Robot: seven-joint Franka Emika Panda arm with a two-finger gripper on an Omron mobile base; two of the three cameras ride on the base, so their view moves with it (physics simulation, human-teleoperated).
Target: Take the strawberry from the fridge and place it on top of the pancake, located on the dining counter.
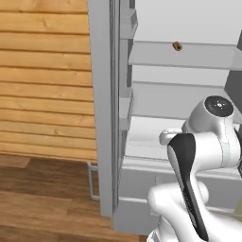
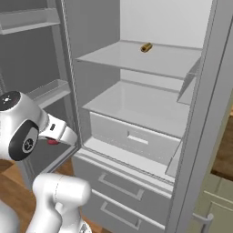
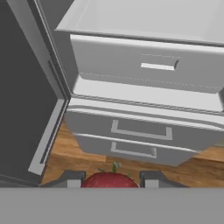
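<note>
The strawberry (image 3: 109,180), dark red with a green stalk, sits between my two dark fingertips (image 3: 72,177), and my gripper (image 3: 110,178) is shut on it. From the right base view the strawberry (image 2: 53,142) is a red spot under the hand, with my gripper (image 2: 54,139) low in front of the fridge's left door. The fridge (image 2: 136,104) stands open, showing its glass shelves, an inner drawer (image 3: 148,65) and two lower drawers (image 3: 140,131). The pancake and the dining counter are out of view.
A small brown-orange cylinder (image 2: 146,48) lies on the upper shelf (image 1: 177,46). The open left door (image 1: 101,108) stands close on my left, the right door (image 2: 200,118) on my right. Wooden floor (image 3: 65,157) lies below, and a plank wall (image 1: 42,75) to the left.
</note>
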